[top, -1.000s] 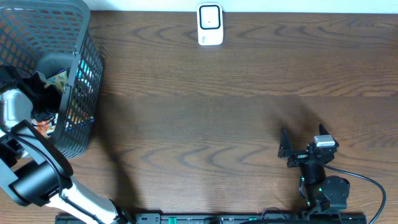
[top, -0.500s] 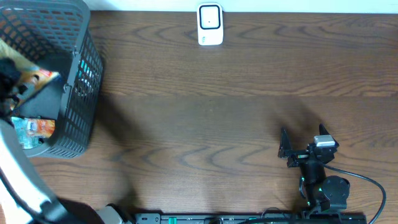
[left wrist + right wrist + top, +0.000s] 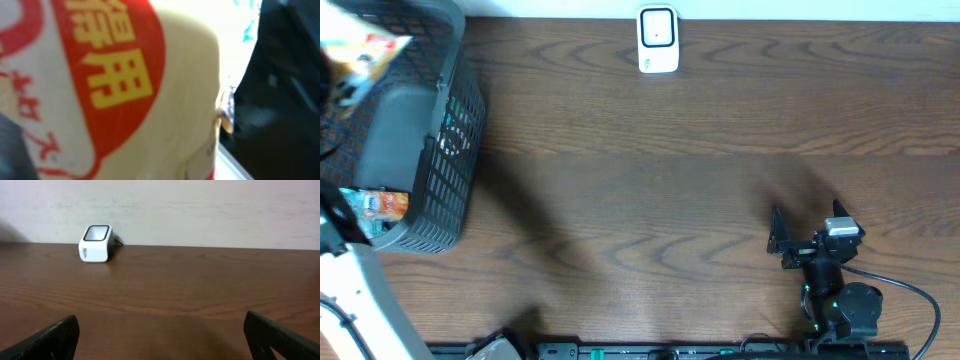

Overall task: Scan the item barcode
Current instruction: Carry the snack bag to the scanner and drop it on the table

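Left arm (image 3: 355, 295): enters from the lower left corner of the overhead view and reaches up along the left edge. The left jaws themselves are outside that view. They are closed on a snack packet (image 3: 365, 55), which sits at the upper left of the frame, raised over the grey mesh basket (image 3: 445, 150). In the left wrist view the packet (image 3: 125, 90) fills almost the whole frame: a cream body and a red band with yellow characters, blurred by closeness. No barcode can be made out on it.

Basket: upper left of the overhead frame. A second packet (image 3: 378, 205) lies inside, near its lower edge.

Scanner (image 3: 658, 40): a small white unit, upright at the top centre of the brown wooden surface (image 3: 670, 170), well apart from the held packet.

Right arm (image 3: 820, 265): lower right of the overhead frame, over bare wood. The right jaws stand wide, holding nothing. Their dark fingertips (image 3: 55, 337) show at the two bottom corners of the right wrist view, with the scanner (image 3: 96, 243) at upper left.
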### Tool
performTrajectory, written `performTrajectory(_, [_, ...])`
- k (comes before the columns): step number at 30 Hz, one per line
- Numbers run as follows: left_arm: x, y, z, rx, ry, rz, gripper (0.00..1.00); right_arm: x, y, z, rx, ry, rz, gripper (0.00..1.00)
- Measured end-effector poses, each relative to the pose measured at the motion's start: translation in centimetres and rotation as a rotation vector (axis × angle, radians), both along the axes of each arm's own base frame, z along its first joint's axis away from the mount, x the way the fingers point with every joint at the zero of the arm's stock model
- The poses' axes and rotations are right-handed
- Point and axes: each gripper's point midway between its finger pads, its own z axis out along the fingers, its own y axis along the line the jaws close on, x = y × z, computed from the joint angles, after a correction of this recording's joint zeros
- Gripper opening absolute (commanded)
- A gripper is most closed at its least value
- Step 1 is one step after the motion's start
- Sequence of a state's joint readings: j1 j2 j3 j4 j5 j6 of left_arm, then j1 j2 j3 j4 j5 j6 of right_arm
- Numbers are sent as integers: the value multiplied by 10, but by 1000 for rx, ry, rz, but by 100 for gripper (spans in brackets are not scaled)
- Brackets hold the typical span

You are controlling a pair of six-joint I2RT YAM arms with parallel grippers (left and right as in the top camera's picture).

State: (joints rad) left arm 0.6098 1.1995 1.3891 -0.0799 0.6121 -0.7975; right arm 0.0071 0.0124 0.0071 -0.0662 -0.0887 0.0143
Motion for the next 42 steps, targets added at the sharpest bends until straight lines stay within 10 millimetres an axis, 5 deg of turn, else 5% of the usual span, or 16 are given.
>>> performTrajectory(4, [23, -69, -4, -30, 10, -196, 7, 0, 0, 0, 0, 0, 0, 99])
performTrajectory(7, [47, -134, -24, 1, 60, -376, 7, 0, 0, 0, 0, 0, 0, 99])
performTrajectory(13, [87, -258, -123, 73, 295, -667, 7, 0, 0, 0, 0, 0, 0, 99])
performTrajectory(19, [107, -338, -232, 115, 518, -788, 7, 0, 0, 0, 0, 0, 0, 99])
performTrajectory(23, [107, -385, -286, 139, 596, -861, 8, 0, 0, 0, 0, 0, 0, 99])
performTrajectory(25, [103, -409, -307, 147, 620, -902, 17, 0, 0, 0, 0, 0, 0, 99])
performTrajectory(27, [95, -432, -324, 156, 636, -943, 39, 0, 0, 0, 0, 0, 0, 99])
performTrajectory(29, [85, -452, -335, 152, 655, -975, 57, 0, 0, 0, 0, 0, 0, 99])
performTrajectory(35, [59, -488, -336, 196, 637, -1067, 66, 0, 0, 0, 0, 0, 0, 99])
performTrajectory(38, [59, -487, -328, 206, 615, -1076, 66, 0, 0, 0, 0, 0, 0, 99])
performTrajectory(42, [71, -464, -289, 233, 521, -1044, 66, 0, 0, 0, 0, 0, 0, 99])
